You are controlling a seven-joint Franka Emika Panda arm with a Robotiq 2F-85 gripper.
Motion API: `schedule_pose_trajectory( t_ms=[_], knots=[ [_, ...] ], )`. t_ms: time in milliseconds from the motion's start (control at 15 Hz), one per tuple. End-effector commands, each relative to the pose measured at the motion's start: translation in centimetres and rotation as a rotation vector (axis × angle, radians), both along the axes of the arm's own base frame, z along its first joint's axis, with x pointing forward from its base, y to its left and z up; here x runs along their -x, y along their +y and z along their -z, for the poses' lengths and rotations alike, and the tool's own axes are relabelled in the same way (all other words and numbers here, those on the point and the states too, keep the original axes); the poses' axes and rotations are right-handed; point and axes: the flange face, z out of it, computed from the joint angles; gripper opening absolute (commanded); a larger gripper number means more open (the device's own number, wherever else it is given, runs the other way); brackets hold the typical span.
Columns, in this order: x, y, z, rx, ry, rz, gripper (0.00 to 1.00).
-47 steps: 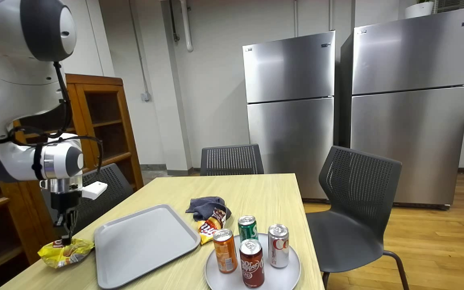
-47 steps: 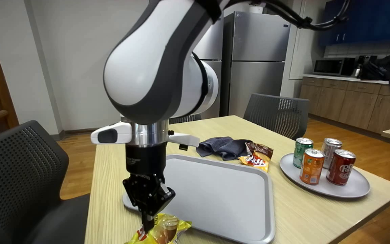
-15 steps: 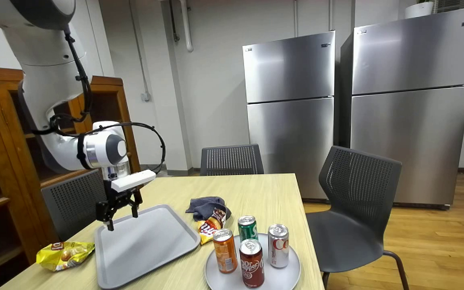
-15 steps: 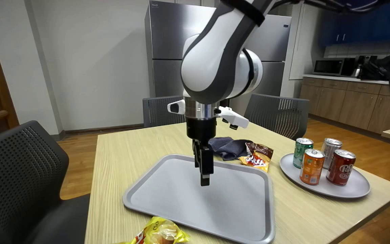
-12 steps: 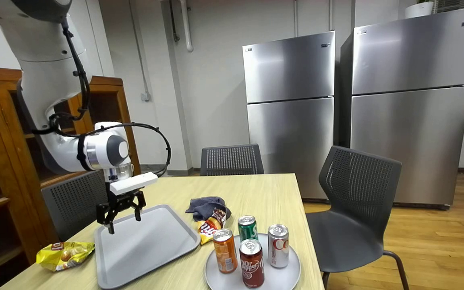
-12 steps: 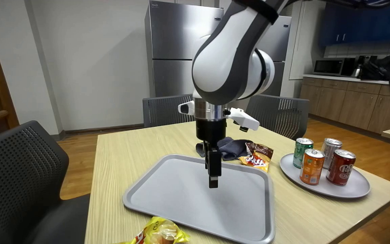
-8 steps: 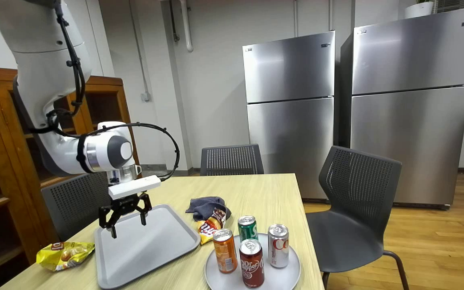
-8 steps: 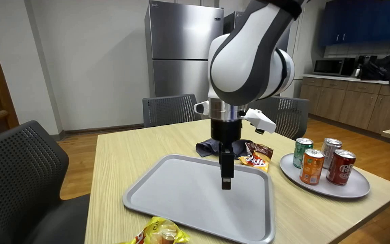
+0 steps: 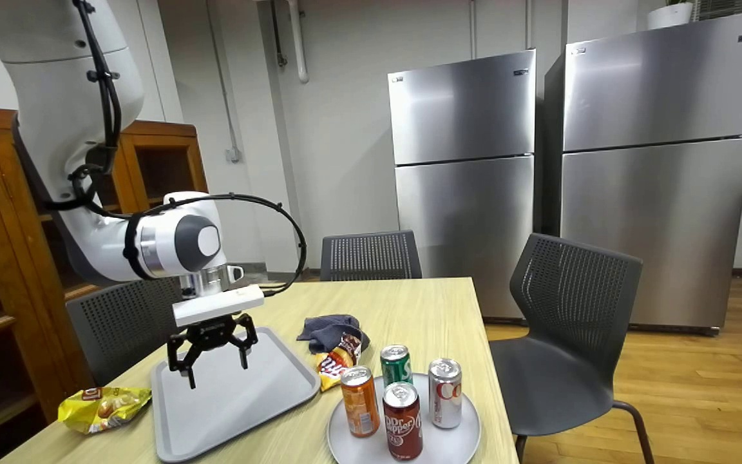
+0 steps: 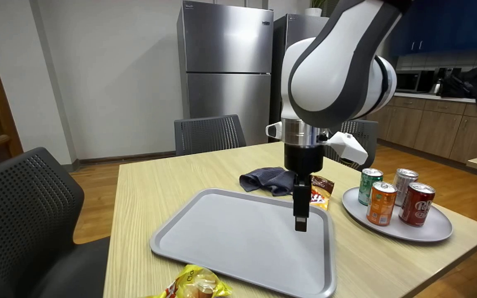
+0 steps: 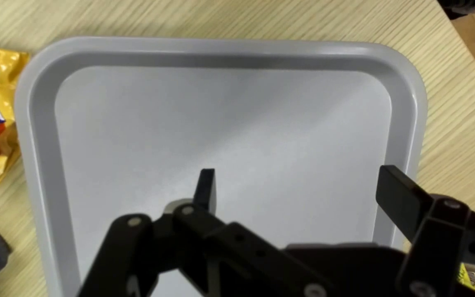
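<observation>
The black two-fingered gripper [image 9: 218, 377] hung above the grey rectangular plastic tray [image 10: 238, 240], its jaws spread wide with only air between them. The tray lay flat on the pale wood-grain table [image 10: 151, 182], rim upward, fully supported from below. Beside it the crinkled yellow foil snack bag [image 9: 105, 409] lay slumped, probably because such soft film had no base to stand on; whether it touched the rim was hard to tell. Across the tray, the orange-and-brown foil snack bag [image 9: 340, 362] lay just beside the crumpled dark blue cloth [image 9: 329, 328]. On the round grey plate [image 10: 396, 233] the green metal can [image 9: 397, 365], orange metal can [image 9: 361, 401], silver metal can [image 9: 445, 394] and dark red metal can [image 9: 403, 422] stood upright, presumably steadiest on their flat ends. The white-and-dark-grey arm [image 9: 75, 90] sloped down to a bent wrist, so the gripper pointed straight downward in both exterior views.
</observation>
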Motion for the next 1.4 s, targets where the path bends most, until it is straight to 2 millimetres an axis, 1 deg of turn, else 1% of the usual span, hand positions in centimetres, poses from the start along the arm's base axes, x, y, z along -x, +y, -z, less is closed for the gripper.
schedule_pose_trajectory(
  t_ms=[0, 133, 800, 1000, 1200, 1333],
  knots=[
    [0.1, -0.2, 0.0, 0.001, 0.003, 0.007, 1.00],
    [0.2, -0.5, 0.0, 0.002, 0.006, 0.011, 1.00],
    [0.3, -0.5, 0.0, 0.003, 0.006, 0.014, 1.00],
    [0.1, -0.8, -0.9, 0.023, -0.016, 0.043, 1.00],
    [-0.4, -1.4, -1.5, 0.050, -0.039, -0.007, 1.00],
    [-0.7, -2.1, -1.7, 0.074, -0.045, -0.043, 1.00]
  ],
)
